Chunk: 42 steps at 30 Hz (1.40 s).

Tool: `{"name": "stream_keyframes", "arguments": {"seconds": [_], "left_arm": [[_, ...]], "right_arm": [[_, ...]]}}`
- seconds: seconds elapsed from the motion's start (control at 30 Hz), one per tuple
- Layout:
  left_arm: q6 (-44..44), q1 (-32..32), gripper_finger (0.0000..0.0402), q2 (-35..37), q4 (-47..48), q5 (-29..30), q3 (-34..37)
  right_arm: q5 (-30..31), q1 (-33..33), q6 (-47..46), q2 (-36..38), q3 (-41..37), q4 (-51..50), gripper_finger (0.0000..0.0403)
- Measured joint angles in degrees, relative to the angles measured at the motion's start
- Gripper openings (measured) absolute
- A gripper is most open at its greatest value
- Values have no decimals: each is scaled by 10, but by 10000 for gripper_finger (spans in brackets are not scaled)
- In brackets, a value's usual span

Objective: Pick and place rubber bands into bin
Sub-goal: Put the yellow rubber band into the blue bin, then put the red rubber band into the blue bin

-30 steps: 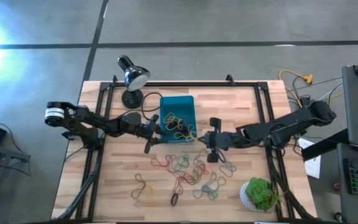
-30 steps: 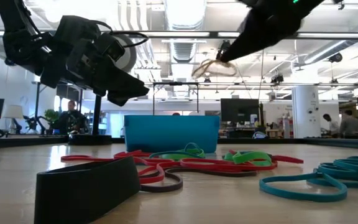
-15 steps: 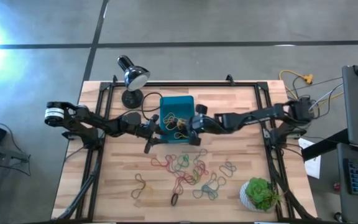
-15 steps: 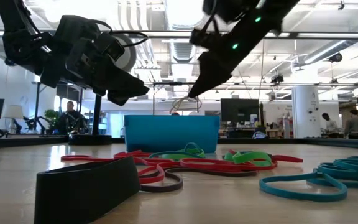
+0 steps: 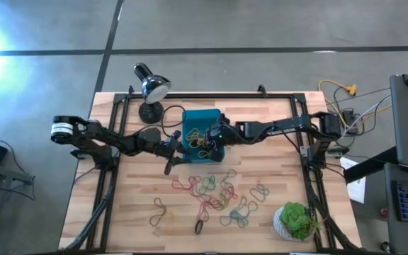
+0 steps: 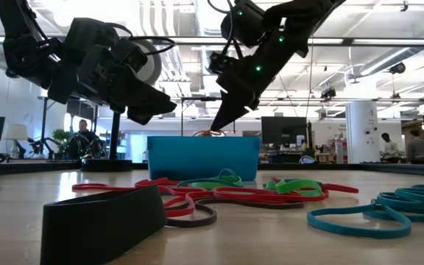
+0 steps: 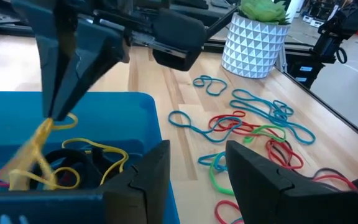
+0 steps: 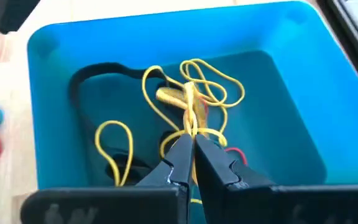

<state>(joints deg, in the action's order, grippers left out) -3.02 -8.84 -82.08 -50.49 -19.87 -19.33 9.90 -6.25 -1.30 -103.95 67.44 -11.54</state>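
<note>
The teal-blue bin stands at the table's far middle, with yellow, black and red rubber bands on its floor. My right gripper reaches in over it from the table's right side, slanting down, shut on a tangle of yellow rubber bands. My left gripper waits open just outside the bin's left wall, its fingers empty. Many loose rubber bands in red, green, blue and brown lie flat on the wood nearer the front edge. My right gripper pinches strands of the yellow bands between its two fingertips. The fingers slant down from the table's right side. The tangle hangs slack below the tips, and its lower loops reach down among the bands inside the bin.
A black desk lamp stands at the far left next to the bin. A green plant in a white pot sits at the near right corner. Black metal rails run along the table's sides. People show in the room beyond.
My right gripper has swung from the table's middle toward the far left and sunk over the bin, staying shut. The yellow bands it carries have come down from well above the bin's rim, so that they now hang inside the bin.
</note>
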Motion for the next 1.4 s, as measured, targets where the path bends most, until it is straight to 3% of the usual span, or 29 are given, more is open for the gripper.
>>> {"name": "stream_keyframes", "arguments": {"seconds": [0.17,0.5,0.67,0.83,0.97,1.2,1.4], "left_arm": [[3,0,141,0,0,0,0],[3,0,141,0,0,-4,0],[-12,18,141,0,6,-86,0],[-28,61,141,7,28,-100,0],[-41,102,141,10,45,-71,0],[-37,155,141,15,111,57,-6],[-36,180,141,15,121,103,-6]], "right_arm": [[-15,0,0,0,-5,-3,22],[-10,0,1,0,-9,-2,120],[-10,9,18,12,-8,-7,145],[-10,28,35,37,-9,-28,152],[-10,47,39,62,-9,-66,149],[-11,92,27,100,-17,-130,136],[-12,141,-1,129,-43,-136,127]]}}
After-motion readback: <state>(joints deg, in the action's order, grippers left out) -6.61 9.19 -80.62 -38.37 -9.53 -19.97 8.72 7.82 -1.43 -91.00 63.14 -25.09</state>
